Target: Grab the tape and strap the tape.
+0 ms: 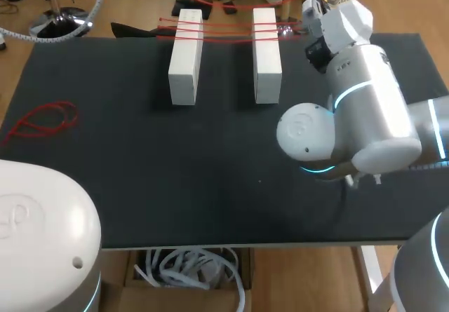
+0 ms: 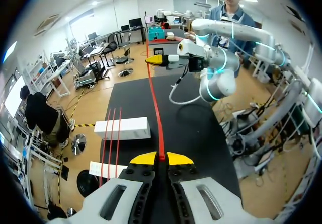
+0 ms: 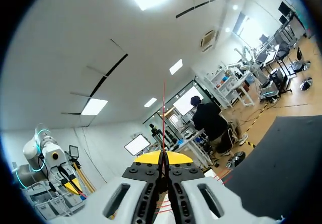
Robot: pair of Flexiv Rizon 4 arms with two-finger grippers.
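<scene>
- Table (image 1: 140,186): only the head view shows the red loop (image 1: 45,119) lying on it, well apart from the blocks. Only the tip of my left gripper (image 2: 161,158) shows there.
- Blocks (image 1: 186,56): tape (image 1: 224,24) already crosses both. I judge a hard pull could drag or tip one.
- Taut strand (image 2: 157,108): the head and left wrist views show it spanning both grippers. Uneven pull could slip it free.
- Left gripper and right gripper (image 3: 163,157): each is clenched on the tape.
</scene>
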